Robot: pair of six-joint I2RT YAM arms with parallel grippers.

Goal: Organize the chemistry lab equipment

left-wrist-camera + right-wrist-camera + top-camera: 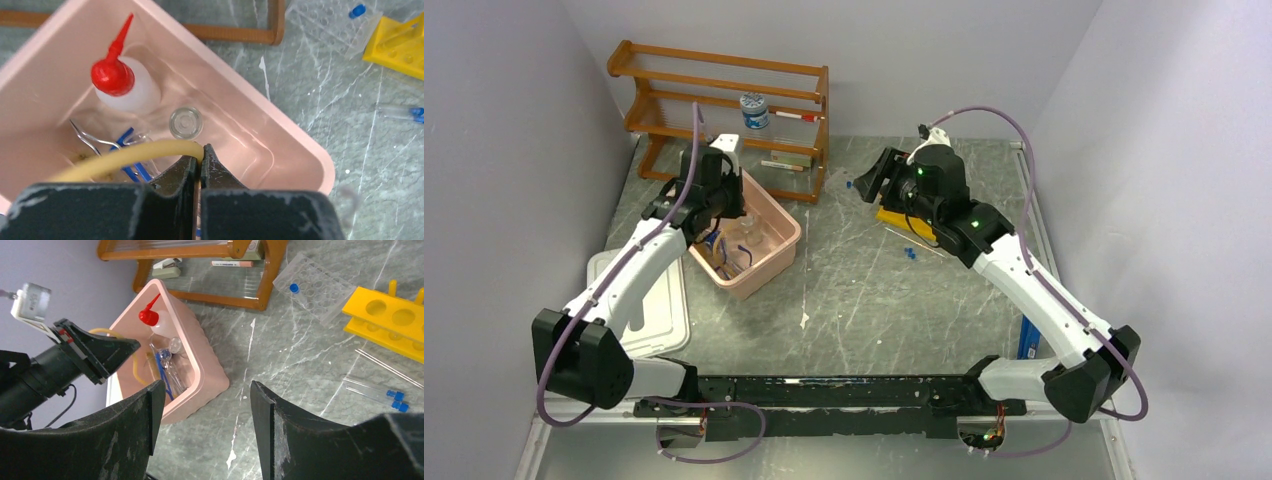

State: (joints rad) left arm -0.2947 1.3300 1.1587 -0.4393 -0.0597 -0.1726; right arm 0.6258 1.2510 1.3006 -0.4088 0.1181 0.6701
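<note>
Tubes, blue-capped, lie on the bench near our right gripper, wide and empty: rightward in its wrist view, long axis alongside the rack. Left gripper, shut, hangs over the bin; right arm nearer.

The pink plastic tub is smooth and glossy. In it, the red-nozzled clear squeeze bottle looks like soft translucent plastic, the amber tubing matt rubber, the metal tongs bright wire. The grey-green worktop is stone-patterned and scratched. The far orange-brown wooden rack looks varnished. The right gripper's black fingers are matt and scuffed.
</note>
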